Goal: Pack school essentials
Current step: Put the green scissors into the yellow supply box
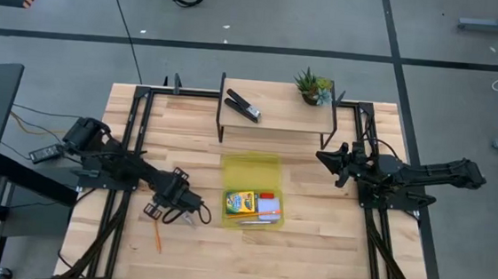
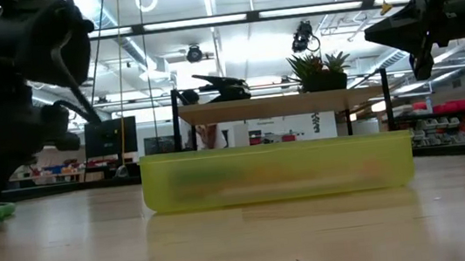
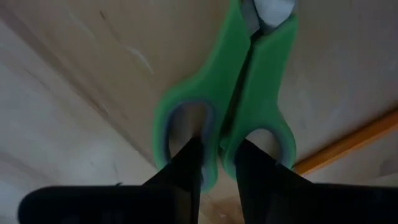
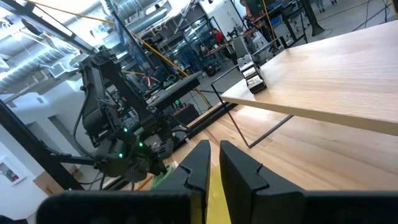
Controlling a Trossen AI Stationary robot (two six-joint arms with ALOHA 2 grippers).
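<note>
Left gripper (image 3: 217, 165) is low over the pale, fine-grained wooden table (image 1: 330, 244) at its near-left part, dark tapered fingers (image 3: 186, 165) narrowed on the inner bows of the green-handled scissors (image 3: 233, 106); each tip sits at one finger loop. Scissor handles are smooth matte green plastic with grey-lined oval loops, lying flat on the wood, with a glimpse of pale metal blade at the pivot end. One orange pencil (image 3: 348, 144), a thin straight hexagonal stick, lies on the table just beside the handles. Centre of table: translucent yellow-green plastic box (image 1: 252, 174), rectangular with rounded corners, lid hinged open on the far side; inside sit the yellow-green crayon box (image 1: 240, 201), a red eraser (image 1: 268, 195) and a pale blue notepad (image 1: 268, 208). Right gripper (image 4: 213, 163) hangs raised over the right side of the table, blocky fingers nearly together, holding nothing. A black stapler (image 1: 243, 106) and a small potted plant (image 1: 313, 87) rest on a thin-legged wooden shelf (image 1: 277, 119) at the far edge.
</note>
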